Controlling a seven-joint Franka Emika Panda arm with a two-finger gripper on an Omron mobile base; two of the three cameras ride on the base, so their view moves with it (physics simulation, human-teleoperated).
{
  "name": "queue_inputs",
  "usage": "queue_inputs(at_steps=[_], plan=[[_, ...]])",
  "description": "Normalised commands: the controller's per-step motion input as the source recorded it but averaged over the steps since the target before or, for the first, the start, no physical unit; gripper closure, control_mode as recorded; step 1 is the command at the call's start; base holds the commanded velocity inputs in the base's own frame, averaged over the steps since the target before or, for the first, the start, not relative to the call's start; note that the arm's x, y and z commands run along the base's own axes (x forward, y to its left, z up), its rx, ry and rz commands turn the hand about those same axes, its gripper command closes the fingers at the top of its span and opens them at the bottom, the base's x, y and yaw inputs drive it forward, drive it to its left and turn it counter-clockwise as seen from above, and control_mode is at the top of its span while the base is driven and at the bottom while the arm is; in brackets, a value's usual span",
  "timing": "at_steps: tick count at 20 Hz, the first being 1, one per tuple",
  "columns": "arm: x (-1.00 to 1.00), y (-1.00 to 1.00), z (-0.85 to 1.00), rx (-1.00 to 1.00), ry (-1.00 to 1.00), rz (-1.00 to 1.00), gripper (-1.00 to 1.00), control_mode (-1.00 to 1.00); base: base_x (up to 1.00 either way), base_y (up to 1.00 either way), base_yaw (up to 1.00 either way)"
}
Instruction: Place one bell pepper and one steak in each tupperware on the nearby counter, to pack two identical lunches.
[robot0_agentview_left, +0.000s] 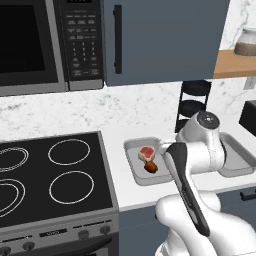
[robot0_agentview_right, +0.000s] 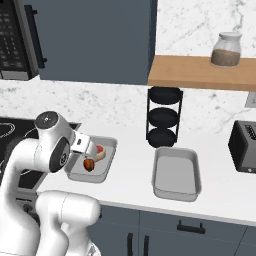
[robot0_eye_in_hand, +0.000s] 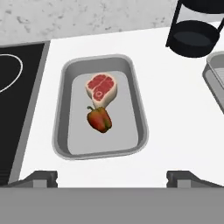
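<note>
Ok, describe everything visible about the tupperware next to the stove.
The left tupperware is a shallow grey rectangular tray with rounded corners and a raised rim, plastic or metal by its look. It sits flat and uncovered on the white counter, beside the stove. Inside lie a raw steak and a red-brown bell pepper, touching each other.

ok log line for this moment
gripper: open, empty, above left tupperware | left tupperware: steak + bell pepper | right tupperware: empty
</note>
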Motion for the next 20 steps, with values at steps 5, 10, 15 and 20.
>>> queue_inputs(at_steps=[5,10,15,20], plan=[[-0.73,-0.06,0.65,-0.05,-0.22,0.0,-1.0,-1.0,0.0,0.0,0.0],[-0.63,-0.07,0.08,0.0,-0.15,0.0,-1.0,-1.0,0.0,0.0,0.0],[-0.26,-0.03,-0.23,0.01,-0.01,0.0,-1.0,-1.0,0.0,0.0,0.0],[-0.04,0.0,-0.08,0.0,0.0,0.0,-1.0,-1.0,0.0,0.0,0.0]])
